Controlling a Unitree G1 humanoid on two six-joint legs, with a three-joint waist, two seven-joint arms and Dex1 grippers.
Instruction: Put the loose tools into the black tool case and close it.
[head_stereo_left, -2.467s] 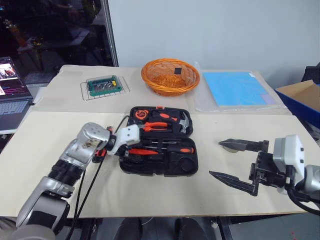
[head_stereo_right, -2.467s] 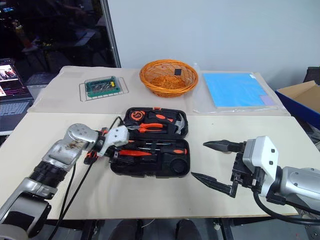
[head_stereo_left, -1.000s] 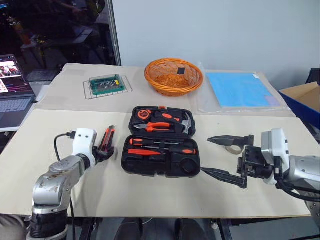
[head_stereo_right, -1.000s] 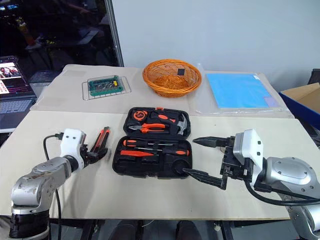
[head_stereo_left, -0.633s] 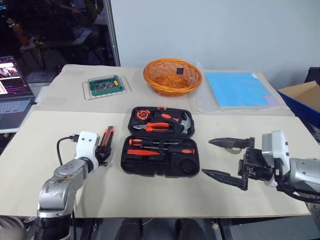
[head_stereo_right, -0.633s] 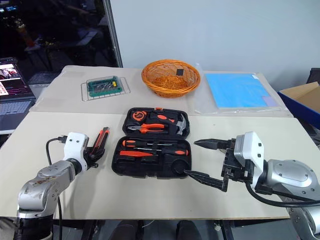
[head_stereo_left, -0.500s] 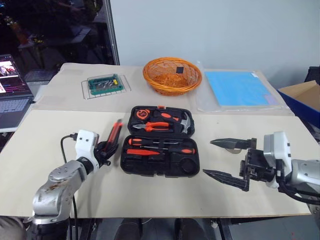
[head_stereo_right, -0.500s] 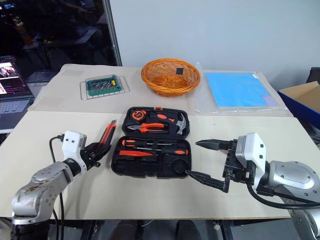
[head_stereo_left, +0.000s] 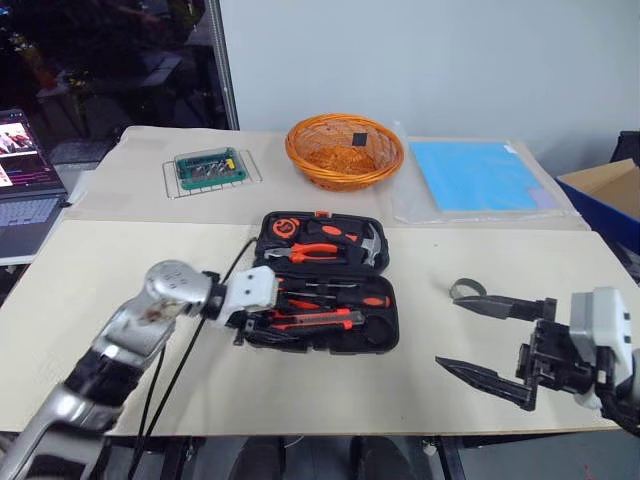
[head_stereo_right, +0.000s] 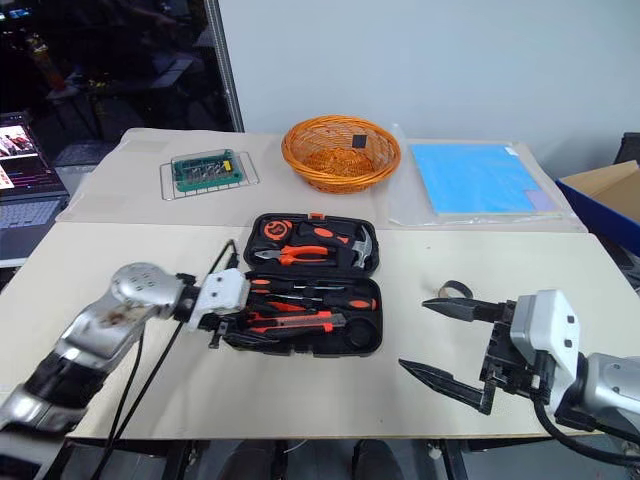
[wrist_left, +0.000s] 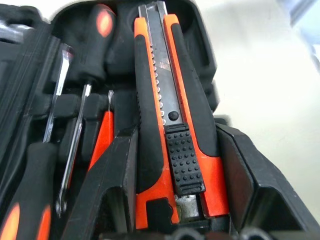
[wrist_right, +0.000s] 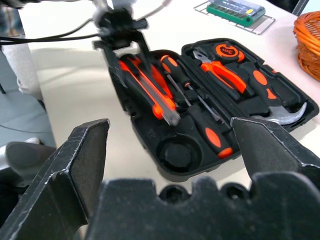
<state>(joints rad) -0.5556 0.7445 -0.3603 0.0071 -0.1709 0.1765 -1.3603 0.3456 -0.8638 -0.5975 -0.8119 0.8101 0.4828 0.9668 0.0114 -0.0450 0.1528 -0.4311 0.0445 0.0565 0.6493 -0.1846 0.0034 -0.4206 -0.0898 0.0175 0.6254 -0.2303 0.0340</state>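
The black tool case (head_stereo_left: 393, 325) lies open mid-table, with pliers, a hammer and a tape measure in its far half. An orange-and-black screwdriver (head_stereo_left: 345, 299) lies in the near half, and another screwdriver (wrist_right: 206, 129) shows in the right wrist view. My left gripper (head_stereo_left: 258, 322) is shut on the orange-and-black utility knife (wrist_left: 170, 110), holding it low over the near half, along the case's length. A slim red screwdriver (wrist_left: 102, 137) lies beside the knife. The grey tape ring (head_stereo_left: 466, 290) sits on the table right of the case, by the far fingertip of my open right gripper (head_stereo_left: 448, 327).
An orange wicker basket (head_stereo_left: 343, 150) and a green bit set (head_stereo_left: 208, 168) stand at the back. A blue sheet (head_stereo_left: 475, 175) lies back right. A laptop (head_stereo_left: 20, 175) sits at the far left and a blue box (head_stereo_left: 605, 195) at the far right. A black cable trails from my left wrist.
My left gripper closed on the utility knife left of the case, lifted it and swung it right over the near half, the wrist rolling. My right gripper drew back to the right.
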